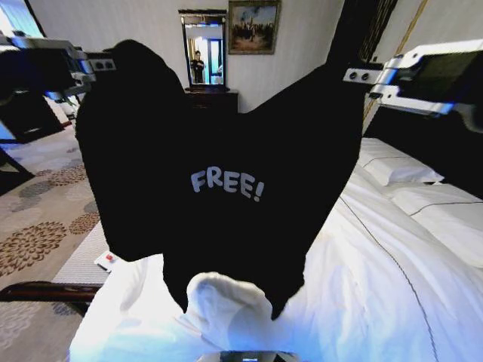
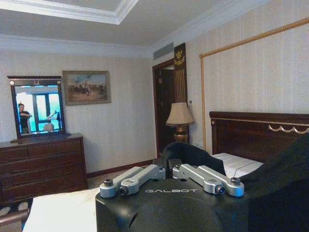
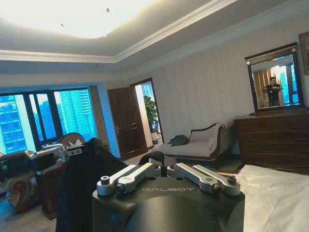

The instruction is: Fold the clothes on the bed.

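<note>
The clothes, one black T-shirt [image 1: 226, 151] with white "FREE!" lettering, hangs spread in the air over the foot of the bed [image 1: 392, 286]. My left gripper [image 1: 113, 64] is shut on its upper left corner. My right gripper [image 1: 353, 75] is shut on its upper right corner. The top edge sags between them, and the lower hem hangs just over a bunched fold of white duvet [image 1: 226, 302]. In the left wrist view black cloth [image 2: 190, 154] bulges past the left gripper [image 2: 169, 166]. In the right wrist view the right gripper [image 3: 161, 164] pinches cloth, and the shirt [image 3: 84, 183] drapes toward the other arm.
White pillows [image 1: 400, 170] lie at the right before the dark headboard [image 2: 256, 135]. A lamp [image 2: 179, 116] stands beside it. A dresser with a mirror [image 1: 207, 94] is against the far wall. Patterned carpet [image 1: 38, 219] lies to the left, with a chaise longue [image 3: 193, 147] beyond.
</note>
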Motion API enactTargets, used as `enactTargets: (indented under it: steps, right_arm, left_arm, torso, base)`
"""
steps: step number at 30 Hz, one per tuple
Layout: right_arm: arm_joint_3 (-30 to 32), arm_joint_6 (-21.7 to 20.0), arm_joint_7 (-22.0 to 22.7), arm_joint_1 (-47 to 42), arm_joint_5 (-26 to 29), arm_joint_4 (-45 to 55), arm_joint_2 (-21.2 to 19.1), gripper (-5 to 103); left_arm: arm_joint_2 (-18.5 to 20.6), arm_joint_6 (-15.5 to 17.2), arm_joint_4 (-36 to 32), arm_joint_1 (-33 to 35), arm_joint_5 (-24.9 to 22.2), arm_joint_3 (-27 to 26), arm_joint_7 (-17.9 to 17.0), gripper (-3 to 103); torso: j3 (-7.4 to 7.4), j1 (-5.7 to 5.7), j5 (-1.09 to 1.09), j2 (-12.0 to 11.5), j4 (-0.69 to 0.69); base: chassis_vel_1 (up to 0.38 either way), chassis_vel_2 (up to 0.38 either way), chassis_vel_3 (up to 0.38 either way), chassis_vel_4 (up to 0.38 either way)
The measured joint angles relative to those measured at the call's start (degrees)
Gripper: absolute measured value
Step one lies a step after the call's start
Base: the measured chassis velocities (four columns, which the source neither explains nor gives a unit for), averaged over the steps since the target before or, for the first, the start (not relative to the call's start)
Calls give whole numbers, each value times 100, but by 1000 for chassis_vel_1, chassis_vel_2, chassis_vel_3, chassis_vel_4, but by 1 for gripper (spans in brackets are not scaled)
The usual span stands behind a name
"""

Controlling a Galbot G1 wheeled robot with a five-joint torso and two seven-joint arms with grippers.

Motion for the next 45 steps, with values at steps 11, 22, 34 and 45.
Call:
enactTargets:
  steps: [11, 22, 34, 45]
  right_arm:
    - [-386, 84, 574, -705, -734, -6, 910, 1]
    - [-963, -317, 448, -2993, -3082, -16, 2269, 1]
    - [-2633, -319, 61, -3039, -4944, -799, 3444, 1]
    - [-3721, -221, -472, -2873, -6175, -1838, 4258, 1]
  left_arm:
    - [-392, -411, -339, 764, 634, 215, -103, 2]
    - [-2290, -399, -141, 3729, 3624, 94, -298, 2]
    - [-3345, -357, 507, 5077, 5350, 380, -29, 2]
    - [-4200, -320, 1495, 5306, 6165, 998, 171, 2]
  torso:
    - [1, 0, 3, 0, 2]
    - [2, 1, 1, -1, -1]
    - [1, 1, 2, -2, 2]
    - [1, 1, 0, 0, 0]
  base:
    - [0, 0, 0, 0]
    - [0, 0, 0, 0]
    - [0, 0, 0, 0]
    - [0, 0, 0, 0]
